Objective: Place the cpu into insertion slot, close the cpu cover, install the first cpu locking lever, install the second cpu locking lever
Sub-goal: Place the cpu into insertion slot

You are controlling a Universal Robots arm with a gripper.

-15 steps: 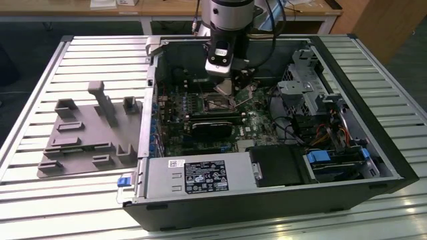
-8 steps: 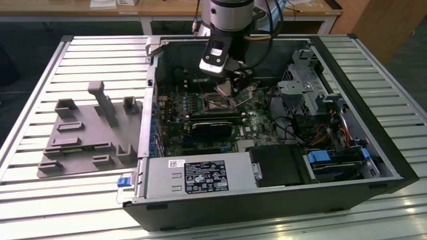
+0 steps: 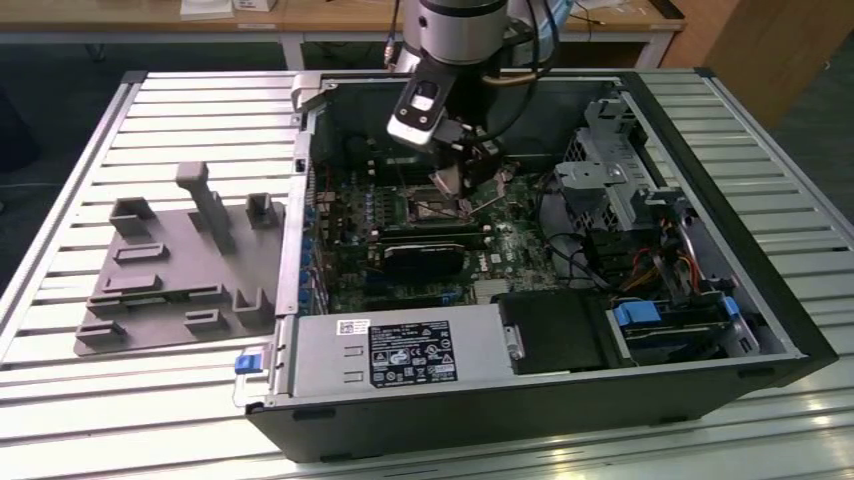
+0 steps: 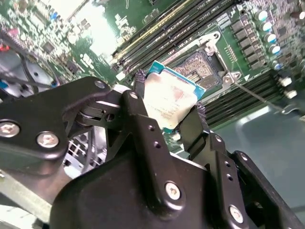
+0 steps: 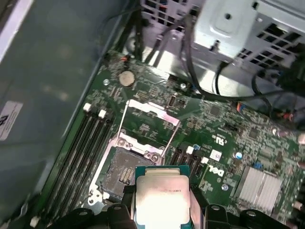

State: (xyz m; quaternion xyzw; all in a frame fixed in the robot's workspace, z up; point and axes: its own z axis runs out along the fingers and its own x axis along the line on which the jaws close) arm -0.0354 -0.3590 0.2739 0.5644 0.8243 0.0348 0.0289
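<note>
The pincer (image 4: 169, 93) is clamped on the cpu (image 5: 162, 198) by two opposite edges; the insertion slot (image 5: 125, 172) lies bare just beneath and ahead of its tips; the cpu cover (image 5: 153, 110) stands swung open beyond; judging by this, seating, cover and both levers are all left to do.
</note>
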